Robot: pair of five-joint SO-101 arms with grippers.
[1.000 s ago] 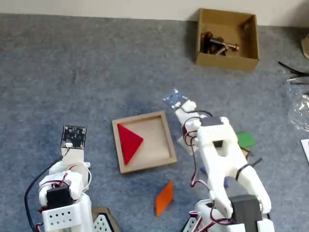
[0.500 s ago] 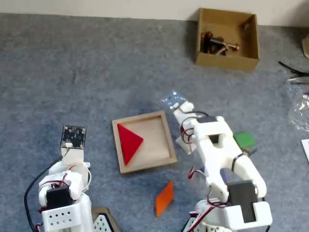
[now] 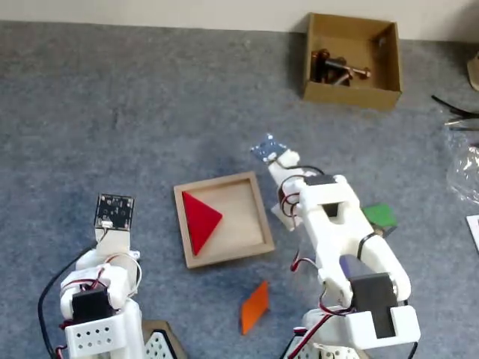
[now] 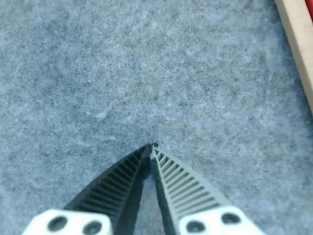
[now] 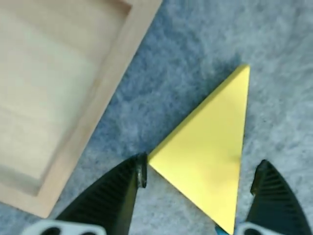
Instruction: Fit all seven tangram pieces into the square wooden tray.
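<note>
The square wooden tray (image 3: 262, 213) lies mid-table with a red triangle (image 3: 200, 218) in its left half. The right arm (image 3: 329, 224) hangs over the carpet just right of the tray. Below it my right gripper (image 5: 199, 175) stands open, its fingers on either side of a yellow triangle (image 5: 210, 147) that lies flat beside the tray's corner (image 5: 110, 81). An orange piece (image 3: 255, 306) lies in front of the tray. A green piece (image 3: 381, 216) and a purple piece (image 3: 346, 264) peek out by the right arm. My left gripper (image 4: 152, 146) is shut over bare carpet left of the tray edge (image 4: 295, 41).
A cardboard box (image 3: 352, 60) with small parts stands at the back right. Cables and a plastic bag (image 3: 464, 168) lie at the right edge. The left arm (image 3: 112, 224) sits at the front left, with open carpet beyond it.
The right arm has swung a little to the left, toward the tray, and uncovered more of the green piece. The left arm has not moved.
</note>
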